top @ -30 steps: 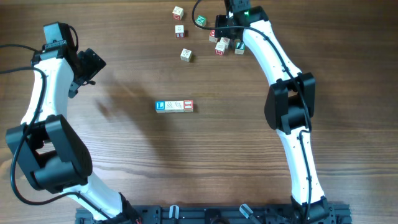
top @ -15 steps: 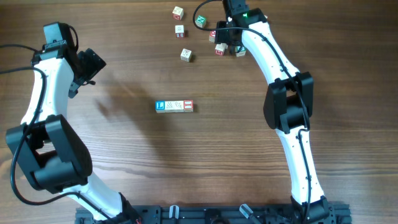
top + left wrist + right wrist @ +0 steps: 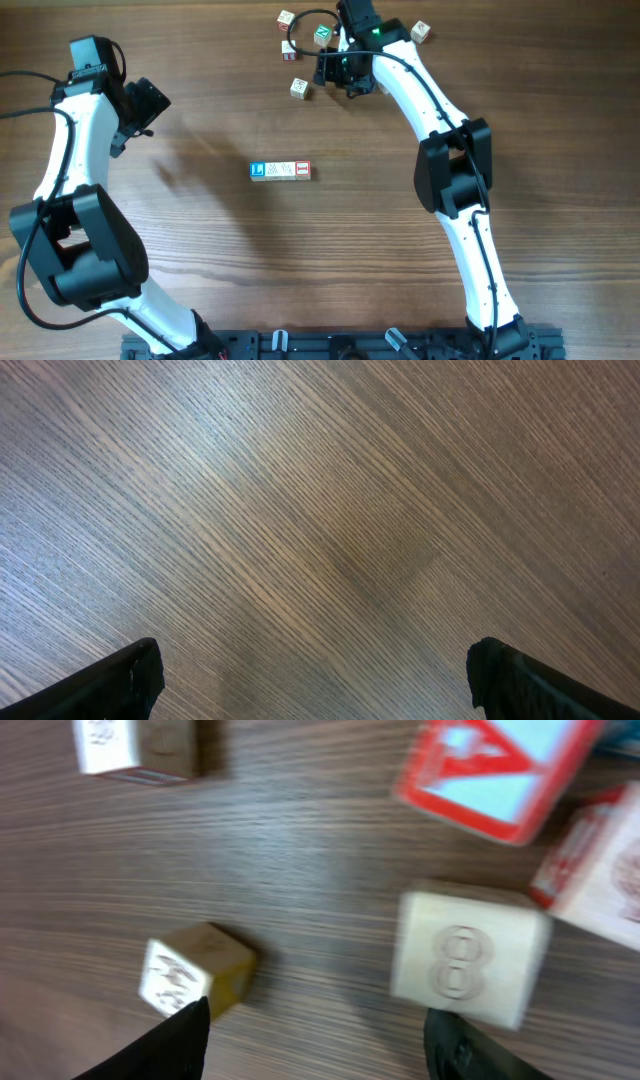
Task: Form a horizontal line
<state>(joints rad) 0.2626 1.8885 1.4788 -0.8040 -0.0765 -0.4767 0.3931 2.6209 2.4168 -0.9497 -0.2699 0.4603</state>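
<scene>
Now the line point(image 3: 280, 171) lies at the middle of the table point(image 3: 200, 250). At its 10 o'clock the left gripper point(image 3: 315, 665) is spread wide, grasping nothing. At its 1 o'clock the right gripper point(image 3: 315, 1035) hangs released and empty among loose cubes point(image 3: 299, 88), with an "8" cube point(image 3: 465, 960) beside one finger.

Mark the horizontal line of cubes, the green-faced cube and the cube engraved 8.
horizontal line point(image 3: 280, 171), overhead view, middle of the row
green-faced cube point(image 3: 322, 34), overhead view, top face
cube engraved 8 point(image 3: 462, 963), right wrist view, engraved face

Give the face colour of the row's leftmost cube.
Blue with a white L on the leftmost cube. The overhead view shows it best.
</scene>
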